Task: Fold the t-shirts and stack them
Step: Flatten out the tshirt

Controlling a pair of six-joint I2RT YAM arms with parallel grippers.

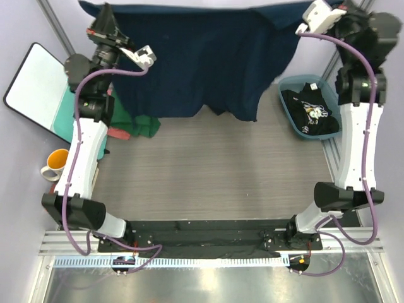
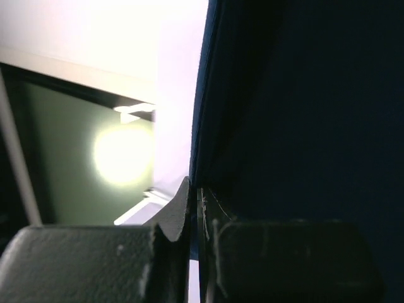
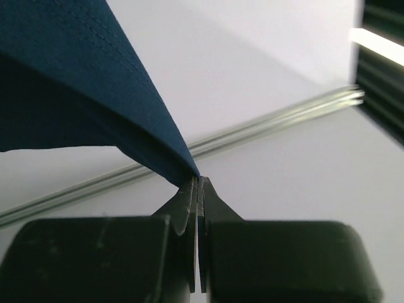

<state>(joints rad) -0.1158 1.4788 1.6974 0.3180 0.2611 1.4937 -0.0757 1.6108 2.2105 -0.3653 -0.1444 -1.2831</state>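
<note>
Risk: the navy t-shirt (image 1: 202, 57) hangs from two small edge pinches. In my judgement either could slip under the cloth's weight and drop one side in a heap. Its lower edge hangs close to the dark green t-shirt (image 1: 144, 126), so lowering could snag or drag that one.
Room: pale wall (image 3: 265, 69); metal frame post (image 1: 53, 22) at far left; lamp glare (image 2: 123, 151).
Surface: worktop (image 1: 214, 170), flat grey wood-grain.
Held item: navy t-shirt lifted and spread wide across the far side.
Right side: black t-shirt (image 1: 312, 110) crumpled in the blue bin (image 1: 291, 85).
Left side: salmon-pink t-shirt (image 1: 117, 134), a sliver beside the green.
Left arm: left end effector (image 2: 194, 208) clamped tight on the navy edge.
Right arm: right end effector (image 3: 197, 189) clamped tight on a navy corner.
</note>
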